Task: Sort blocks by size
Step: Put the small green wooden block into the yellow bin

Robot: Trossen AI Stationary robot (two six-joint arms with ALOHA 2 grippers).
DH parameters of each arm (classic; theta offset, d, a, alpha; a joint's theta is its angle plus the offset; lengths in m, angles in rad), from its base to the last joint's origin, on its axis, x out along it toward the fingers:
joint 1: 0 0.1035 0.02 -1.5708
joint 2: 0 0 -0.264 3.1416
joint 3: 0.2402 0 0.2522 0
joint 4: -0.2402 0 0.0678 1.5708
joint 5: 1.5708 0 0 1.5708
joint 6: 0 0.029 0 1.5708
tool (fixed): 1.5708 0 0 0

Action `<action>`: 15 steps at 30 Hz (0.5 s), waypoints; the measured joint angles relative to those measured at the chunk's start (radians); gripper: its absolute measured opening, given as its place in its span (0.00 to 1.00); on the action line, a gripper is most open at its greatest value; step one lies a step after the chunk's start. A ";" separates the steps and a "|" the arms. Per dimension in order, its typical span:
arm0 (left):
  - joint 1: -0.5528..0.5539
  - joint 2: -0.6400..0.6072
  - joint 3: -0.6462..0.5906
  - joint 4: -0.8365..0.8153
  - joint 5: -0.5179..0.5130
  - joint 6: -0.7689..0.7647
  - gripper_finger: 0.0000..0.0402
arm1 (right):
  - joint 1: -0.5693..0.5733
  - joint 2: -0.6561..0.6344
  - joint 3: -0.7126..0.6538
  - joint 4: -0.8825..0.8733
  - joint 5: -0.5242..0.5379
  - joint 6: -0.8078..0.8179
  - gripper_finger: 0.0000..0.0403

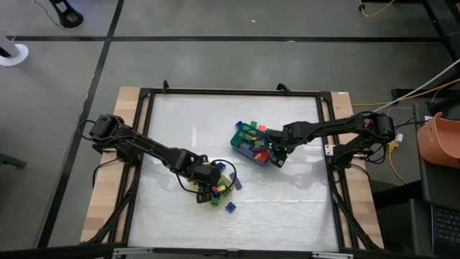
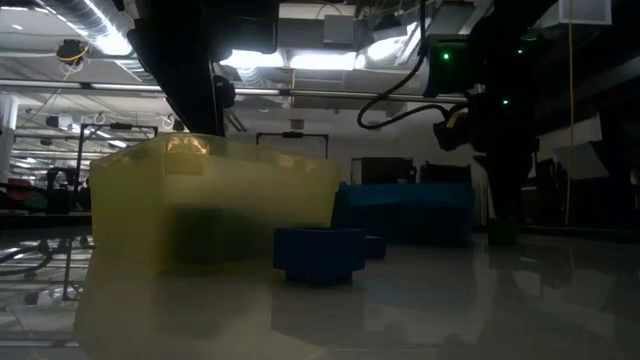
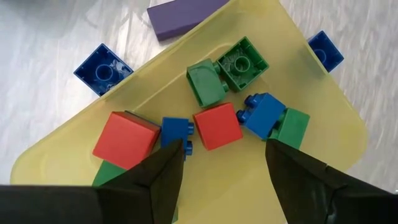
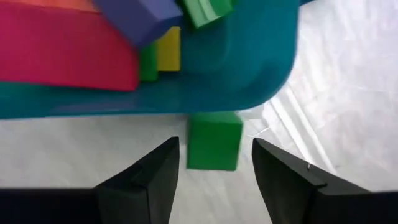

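Observation:
The blocks lie in two trays and loose on the table. A yellow tray (image 3: 323,118) holds short red, blue and green blocks (image 3: 217,127). My left gripper (image 3: 224,163) hovers open above them, touching none. A teal-blue tray (image 4: 249,74) holds longer red, purple, yellow and green blocks (image 4: 68,56). My right gripper (image 4: 216,163) points down, open, just outside that tray's wall. A green block (image 4: 213,140) rests on the table beside the wall, below the gap between the fingers, with space on both sides.
Beside the yellow tray (image 1: 215,188), loose on the table, lie a purple bar (image 3: 183,15) and two blue blocks (image 3: 102,68) (image 3: 325,50). One blue block (image 2: 318,250) sits near the table's front. The teal-blue tray (image 1: 251,140) stands mid-table. Free white surface spreads around.

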 joint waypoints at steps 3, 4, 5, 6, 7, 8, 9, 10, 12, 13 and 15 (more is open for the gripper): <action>0.000 0.000 0.000 0.000 0.000 0.000 0.53 | 0.000 0.011 0.000 -0.001 0.017 0.000 0.50; 0.000 0.000 0.000 0.000 0.000 0.000 0.53 | 0.000 0.014 0.000 0.001 0.016 0.000 0.50; 0.000 0.000 0.000 0.000 0.000 0.000 0.53 | 0.000 0.019 0.000 0.003 0.011 0.000 0.50; -0.001 0.000 0.000 0.000 0.000 0.000 0.53 | 0.000 0.026 0.000 0.004 0.001 0.000 0.50; -0.002 0.000 0.000 0.000 0.000 0.000 0.53 | 0.000 0.032 0.000 0.003 -0.005 0.000 0.50; -0.003 0.000 0.000 0.000 0.000 0.000 0.53 | 0.000 0.039 0.000 0.004 -0.006 0.000 0.50; -0.004 0.000 0.000 0.000 0.000 0.000 0.53 | 0.000 0.044 0.000 0.004 -0.008 0.000 0.50; -0.006 0.000 0.000 0.000 0.000 0.000 0.53 | 0.000 0.050 0.000 0.004 -0.008 0.000 0.50; -0.010 0.000 0.000 0.000 0.000 0.000 0.53 | 0.000 0.064 0.000 0.006 -0.009 0.000 0.50; -0.013 0.000 0.000 0.000 0.000 0.000 0.53 | 0.000 0.070 0.000 0.006 -0.009 0.000 0.50; -0.014 0.000 0.000 0.000 0.000 0.000 0.53 | 0.000 0.077 0.000 0.012 -0.009 -0.003 0.49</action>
